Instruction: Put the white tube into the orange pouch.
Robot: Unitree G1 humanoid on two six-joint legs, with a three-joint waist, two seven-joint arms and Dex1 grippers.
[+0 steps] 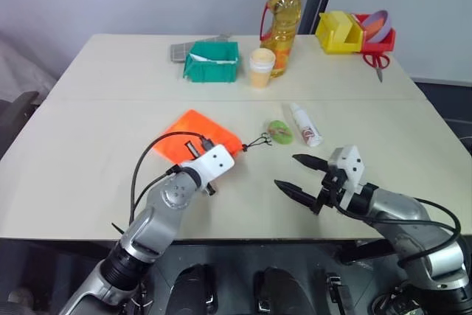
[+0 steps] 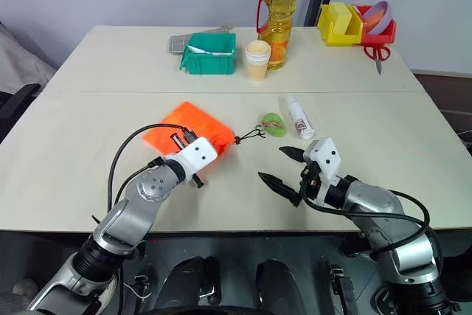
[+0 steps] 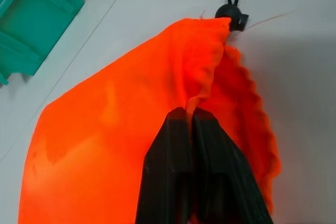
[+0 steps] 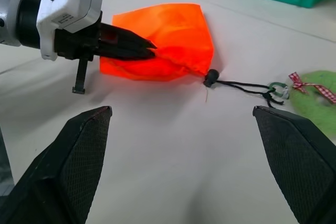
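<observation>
Your left tool [image 4: 149, 49] is clamped on the pouch's [image 1: 193, 132] gathered edge — the pouch lies on the surface [image 1: 88, 145], its cord [image 4: 241, 85] trailing to a green tag [image 1: 279, 130]. Your right tool [image 1: 293, 172] hovers with jaws spread wide, holding nothing. You'll find the tube [image 1: 304, 125] just beyond the tag, lying flat — untouched.

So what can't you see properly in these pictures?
- The orange pouch: in the head views the left gripper and its wrist cover the near edge; its inside stays hidden.
- The white tube: label print too small to read.
- The green bin: cut off by the left wrist view's edge.
</observation>
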